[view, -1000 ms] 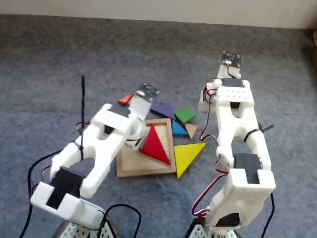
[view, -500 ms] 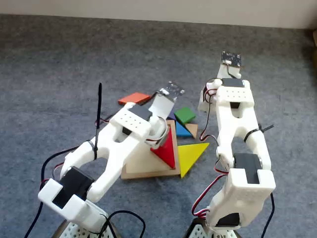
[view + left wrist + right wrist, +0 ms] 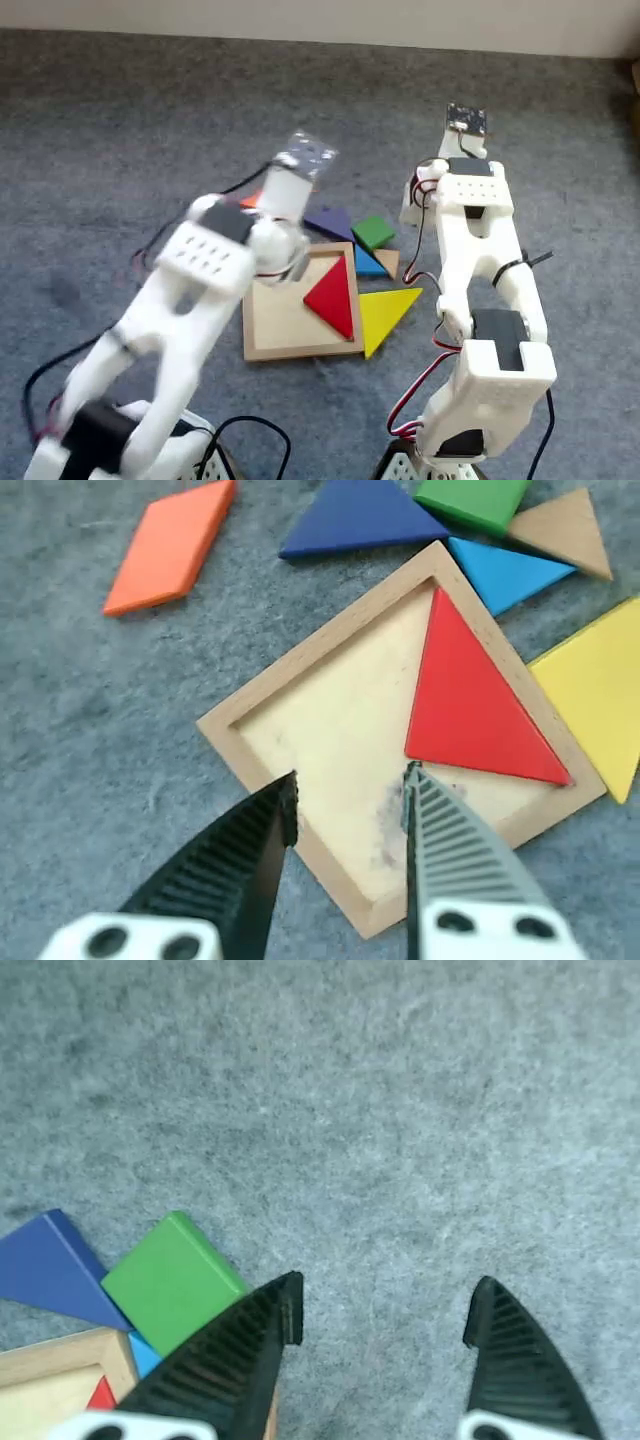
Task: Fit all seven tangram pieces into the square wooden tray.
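— Grey carpet (image 3: 120, 120) under everything, I see. Where's the tray on it?

— The wooden tray (image 3: 330, 730) lies right below my left gripper (image 3: 350, 777). Its fingers stand apart with nothing between them, above the tray's bare floor.

— What has just changed?

— A second ago my left arm was low over the tray. Half a second ago it swept across toward the tray's right side. Now it has lifted and drawn back above the tray's far left corner. The red triangle (image 3: 470, 715) went with that sweep: it lay nearer the tray's middle and now sits along the tray's right wall. The tray itself got nudged and turned a little.

— And for the job?

— One piece home, I'd judge, and tucked aside so the rest of the floor is free. Six wait outside the tray. The yellow triangle (image 3: 600, 690) is just beside its near right corner. The light blue triangle (image 3: 505, 565), tan triangle (image 3: 565, 530), green square (image 3: 170, 1280) and dark blue triangle (image 3: 360, 515) lie around its far right corner. The orange parallelogram (image 3: 170, 545) is off its far left corner.

— Your other hand?

— My right gripper (image 3: 390, 1285) hasn't stirred. It hangs spread and empty over carpet beyond the tray's far right corner, past the green square.
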Available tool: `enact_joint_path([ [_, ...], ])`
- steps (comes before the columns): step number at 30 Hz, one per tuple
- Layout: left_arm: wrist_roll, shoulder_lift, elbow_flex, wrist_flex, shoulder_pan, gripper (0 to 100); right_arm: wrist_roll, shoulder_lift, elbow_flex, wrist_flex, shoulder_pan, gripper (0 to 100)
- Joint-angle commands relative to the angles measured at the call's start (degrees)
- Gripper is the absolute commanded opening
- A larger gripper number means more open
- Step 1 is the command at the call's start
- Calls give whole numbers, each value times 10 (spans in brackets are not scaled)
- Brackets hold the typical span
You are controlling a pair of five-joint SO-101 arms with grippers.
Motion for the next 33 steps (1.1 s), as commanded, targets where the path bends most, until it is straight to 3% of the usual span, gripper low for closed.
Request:
enact_joint_path([
  [1, 3, -168, 78, 5, -57, 184, -1, -8, -2, -7, 7, 260],
  [8, -57, -294, 218, 4, -183, 184, 8, -15, -23, 63, 7, 260],
  [13, -58, -344, 307, -39, -271, 184, 50, -36, -79, 136, 3, 258],
  [16, -58, -366, 364, -75, -305, 184, 87, -50, -86, 173, 0, 193],
  [21, -58, -386, 436, -114, -328, 184, 125, -65, -84, 179, -17, 60],
  [27, -58, -385, 487, -172, -327, 184, 132, 9, -82, 117, -82, 60],
  [33, -58, -382, 490, -175, -327, 184, 133, 114, -87, 114, -118, 60],
])
